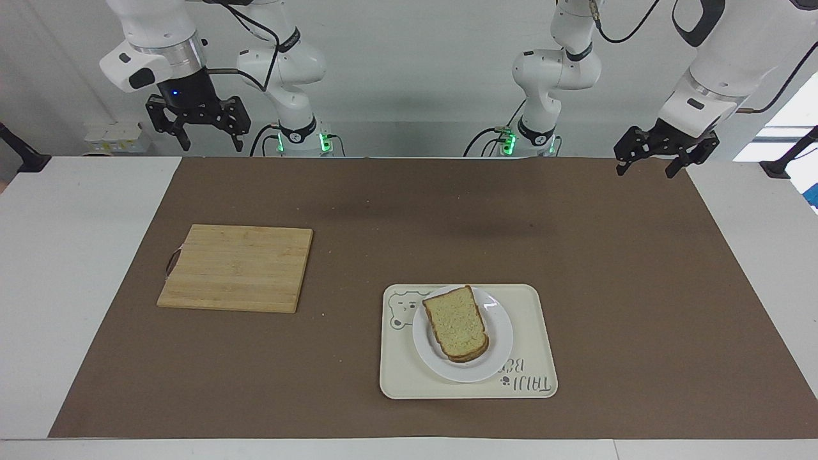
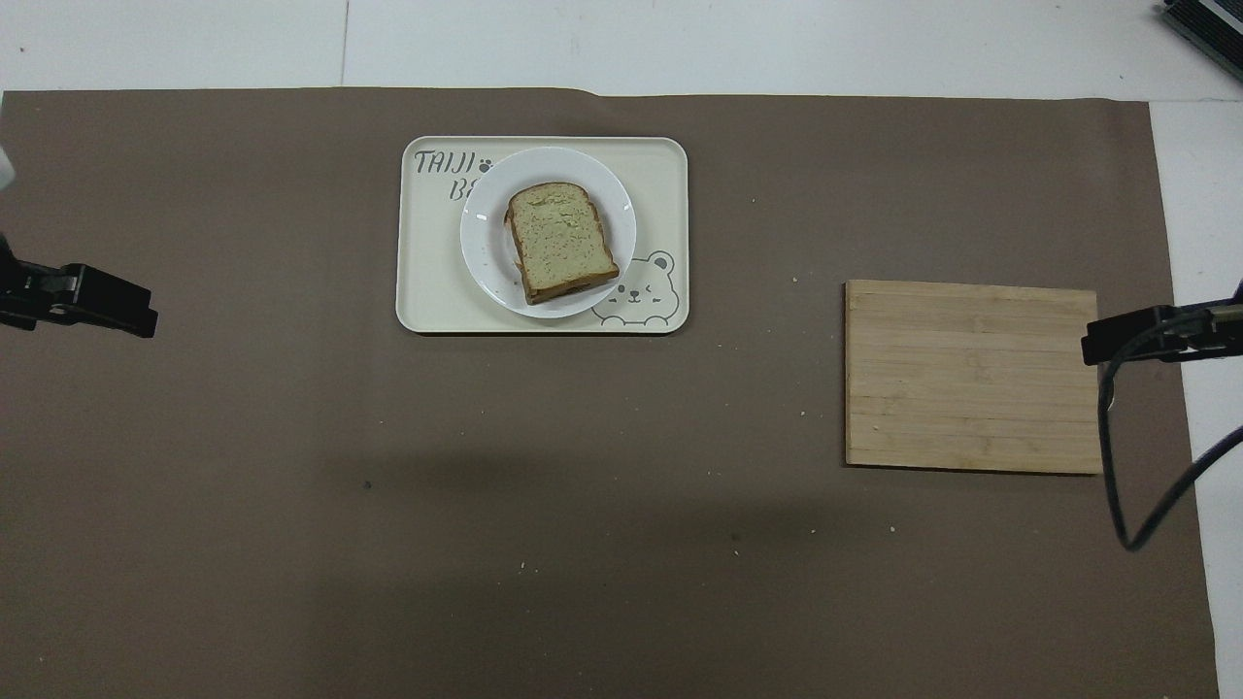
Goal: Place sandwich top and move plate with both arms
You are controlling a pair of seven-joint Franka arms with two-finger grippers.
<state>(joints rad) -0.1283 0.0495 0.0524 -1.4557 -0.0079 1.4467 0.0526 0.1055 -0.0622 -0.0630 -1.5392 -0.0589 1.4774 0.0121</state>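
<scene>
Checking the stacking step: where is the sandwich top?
The sandwich top lies on the white plate, which sits on the bear tray.

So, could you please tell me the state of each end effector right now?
Left end effector: open, holding nothing.
Right end effector: open, holding nothing.

We note the sandwich top (image 1: 455, 322), a pale speckled slice with brown crust, lying flat on a stacked slice atop the plate (image 1: 498, 332), small, round and white, which sits on the cream bear tray (image 1: 530, 306) toward the table's middle.
</scene>
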